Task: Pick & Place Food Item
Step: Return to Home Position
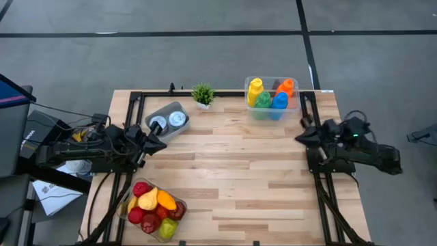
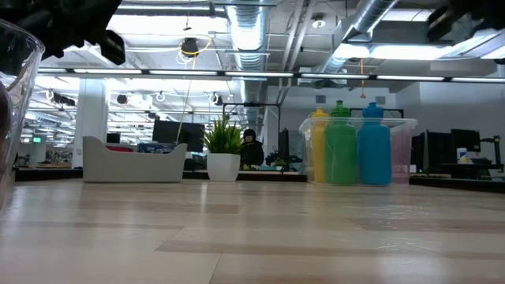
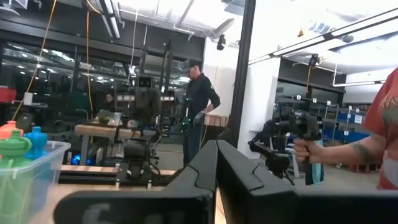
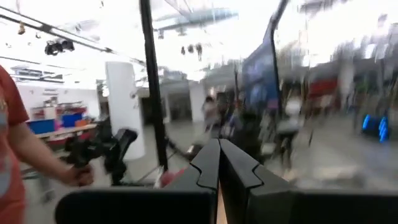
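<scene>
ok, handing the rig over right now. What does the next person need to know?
Left claw: shut, empty, held above the table's left side by the grey bin of cans.
Right claw: shut, empty, at the right side.
Fruit: piled in the fruit bin, bottom left in the high view.
Bottles: upright in the bottle bin at the far edge, near the plant.
Done: placing looks finished, since no fruit shows outside its bin.
Left: probably only parking both arms.
</scene>
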Controlling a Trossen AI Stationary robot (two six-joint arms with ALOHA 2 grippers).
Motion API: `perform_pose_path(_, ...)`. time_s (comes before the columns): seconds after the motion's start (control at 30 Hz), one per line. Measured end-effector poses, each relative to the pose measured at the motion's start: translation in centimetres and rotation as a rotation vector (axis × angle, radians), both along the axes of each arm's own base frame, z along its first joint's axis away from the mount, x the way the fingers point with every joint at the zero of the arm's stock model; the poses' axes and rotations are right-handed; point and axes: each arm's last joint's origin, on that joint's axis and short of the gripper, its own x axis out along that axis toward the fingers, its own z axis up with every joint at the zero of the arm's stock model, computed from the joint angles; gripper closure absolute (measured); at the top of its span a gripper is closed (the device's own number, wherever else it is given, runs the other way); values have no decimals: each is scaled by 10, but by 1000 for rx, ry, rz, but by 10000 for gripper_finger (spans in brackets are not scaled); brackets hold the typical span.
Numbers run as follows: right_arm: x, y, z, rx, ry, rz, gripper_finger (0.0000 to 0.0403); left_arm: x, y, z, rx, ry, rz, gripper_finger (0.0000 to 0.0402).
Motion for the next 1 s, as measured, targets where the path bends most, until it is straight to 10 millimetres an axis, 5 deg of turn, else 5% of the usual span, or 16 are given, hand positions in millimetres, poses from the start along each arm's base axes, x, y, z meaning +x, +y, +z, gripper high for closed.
perform_pose_path(0.2,-2,2,-4,-102,3,-31,403,1,0,-1,0,10,3,402)
perform_pose_path(0.67,25,-3,-82,-45,143,5,403,5,2,-8,5,83,12,401)
perform_pose_path(1.0,27,-7,-91,-75,229,-38,403,7,2,-14,-29,154,9,401)
